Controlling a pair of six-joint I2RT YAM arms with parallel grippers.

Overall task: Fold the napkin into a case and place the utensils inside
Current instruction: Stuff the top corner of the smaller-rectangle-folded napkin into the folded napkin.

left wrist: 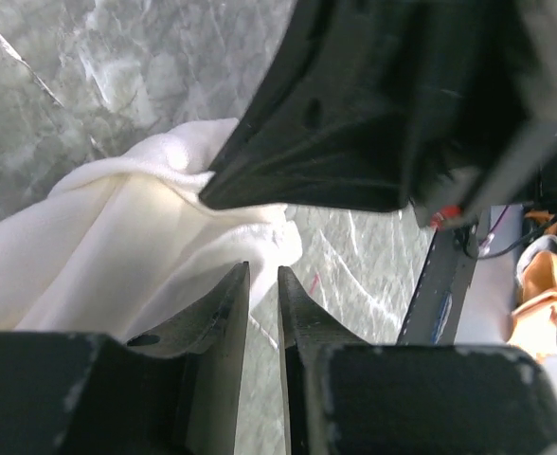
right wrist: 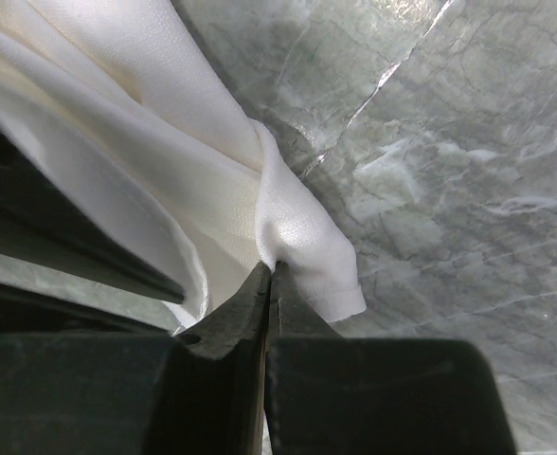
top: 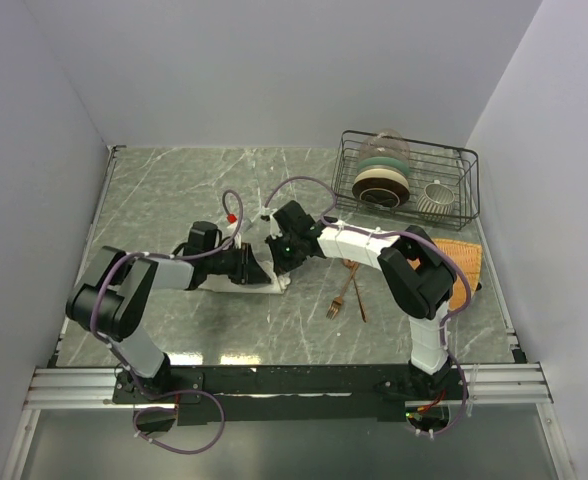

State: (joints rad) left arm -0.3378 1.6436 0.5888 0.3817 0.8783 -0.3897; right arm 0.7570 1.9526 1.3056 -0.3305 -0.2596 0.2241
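1. Top view: the napkin lies folded into a strip left of mid-table. The left pincer and right pincer meet over it. The utensils lie crossed nearer the right edge.
2. Left wrist: the left pincer stands narrow, with bare table in the gap. The napkin sits just beyond its tips.
3. Right wrist: the right pincer is clamped on a fold of the napkin.

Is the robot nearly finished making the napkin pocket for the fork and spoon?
Not nearly. Nothing looks finished: the cream-white cloth napkin is folded into a strip, not a pocket yet. Right now the right gripper pinches its fold, the left gripper beside it. Folding remains, and the copper metal fork and spoon lie outside it.
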